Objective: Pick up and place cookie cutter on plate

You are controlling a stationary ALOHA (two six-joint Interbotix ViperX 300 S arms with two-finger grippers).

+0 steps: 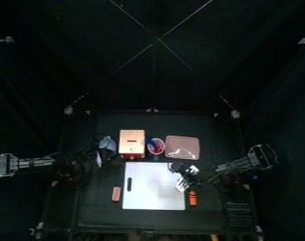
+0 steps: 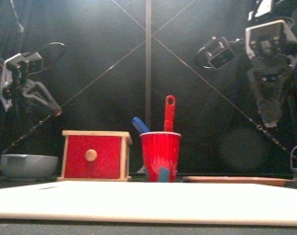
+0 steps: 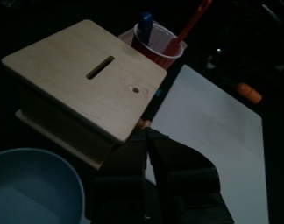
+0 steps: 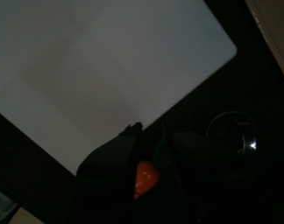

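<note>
My right wrist view showed the cookie cutter (image 4: 246, 136). It was a dark ring on the black table (image 1: 92, 212), just off the white mat's (image 1: 155, 188) corner and not on the pink plate (image 1: 183, 146). My right gripper (image 1: 186, 173) was not clenched. My left gripper (image 3: 148, 140) was pinched together, empty, beside the tan box (image 3: 92, 83). Black curtains (image 1: 67, 56) closed us in.

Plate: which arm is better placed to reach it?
Probably the right. The plate lies on the right side, near the right gripper; the tan box and red cup stand between it and the left gripper.
</note>
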